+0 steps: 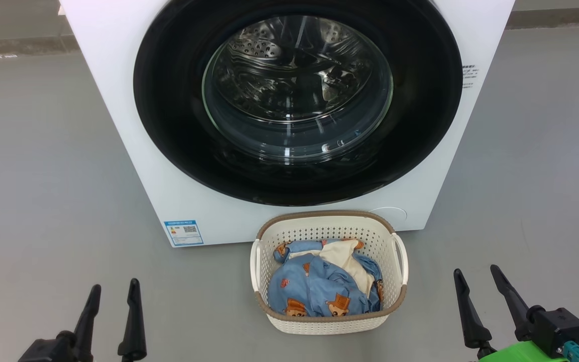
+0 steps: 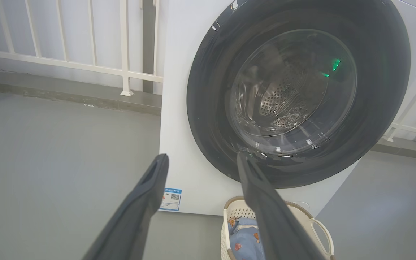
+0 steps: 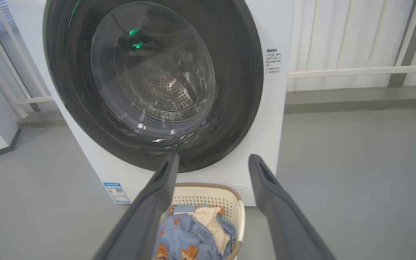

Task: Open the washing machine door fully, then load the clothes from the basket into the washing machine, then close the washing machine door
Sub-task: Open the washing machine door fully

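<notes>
We keep both arms low in front of the washing machine (image 1: 118, 125), with the fingers pointing toward it. The left gripper (image 1: 114, 285) has its fingers apart and holds nothing, and the right gripper (image 1: 475, 270) is the same. The washing machine door (image 1: 179, 125) is not fully open, ahead of and above both grippers. The basket (image 1: 319, 216) stands on the floor between the two grippers, close before the machine, and the clothes (image 1: 314, 289) lie inside it. The head view gives us the whole basket from above. The left wrist view adds a white railing (image 2: 123, 47) behind the machine, and the right wrist view adds a small printed notice (image 3: 273, 61) beside the door.
</notes>
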Available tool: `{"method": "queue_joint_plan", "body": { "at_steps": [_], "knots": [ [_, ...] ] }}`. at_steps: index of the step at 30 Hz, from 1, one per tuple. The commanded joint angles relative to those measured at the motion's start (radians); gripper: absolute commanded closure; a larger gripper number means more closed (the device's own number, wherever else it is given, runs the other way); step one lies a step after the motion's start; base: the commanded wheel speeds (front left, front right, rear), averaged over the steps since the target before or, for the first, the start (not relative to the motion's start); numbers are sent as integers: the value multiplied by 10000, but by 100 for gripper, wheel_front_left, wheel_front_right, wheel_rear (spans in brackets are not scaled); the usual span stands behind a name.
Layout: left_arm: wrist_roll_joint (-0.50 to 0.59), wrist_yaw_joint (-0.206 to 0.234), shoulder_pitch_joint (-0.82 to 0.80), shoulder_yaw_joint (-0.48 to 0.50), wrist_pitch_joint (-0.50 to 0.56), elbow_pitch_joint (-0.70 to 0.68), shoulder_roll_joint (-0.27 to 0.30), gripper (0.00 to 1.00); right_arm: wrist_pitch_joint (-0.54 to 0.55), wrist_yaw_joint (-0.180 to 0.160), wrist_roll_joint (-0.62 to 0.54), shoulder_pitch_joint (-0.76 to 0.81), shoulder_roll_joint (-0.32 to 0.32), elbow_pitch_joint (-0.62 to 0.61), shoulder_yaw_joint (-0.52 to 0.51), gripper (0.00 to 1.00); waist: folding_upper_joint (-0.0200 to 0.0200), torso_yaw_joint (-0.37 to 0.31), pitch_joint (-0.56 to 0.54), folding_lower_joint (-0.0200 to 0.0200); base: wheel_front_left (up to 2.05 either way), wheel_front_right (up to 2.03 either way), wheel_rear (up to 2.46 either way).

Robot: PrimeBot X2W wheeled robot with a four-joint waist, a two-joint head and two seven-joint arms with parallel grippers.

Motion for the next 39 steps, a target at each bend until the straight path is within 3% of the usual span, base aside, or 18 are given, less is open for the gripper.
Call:
{"method": "queue_joint_plan", "body": {
  "at_steps": [1, 24, 39],
  "knots": [
    [108, -27, -95, 358, -105, -230, 123, 0, -118, 16, -133, -169, -125, -201, 288, 0, 0, -5, -4, 0, 0, 0, 0],
    [126, -27, -130, 350, -105, -381, 123, 0, -118, 16, -61, -168, -125, -233, 318, 0, 0, -17, -35, 0, 14, 17, -31],
    [74, -27, -141, 304, -105, -507, 123, 0, -118, 16, -28, -156, -125, -294, 307, 0, 0, -101, 35, 0, 95, 95, -190]
  ]
}}
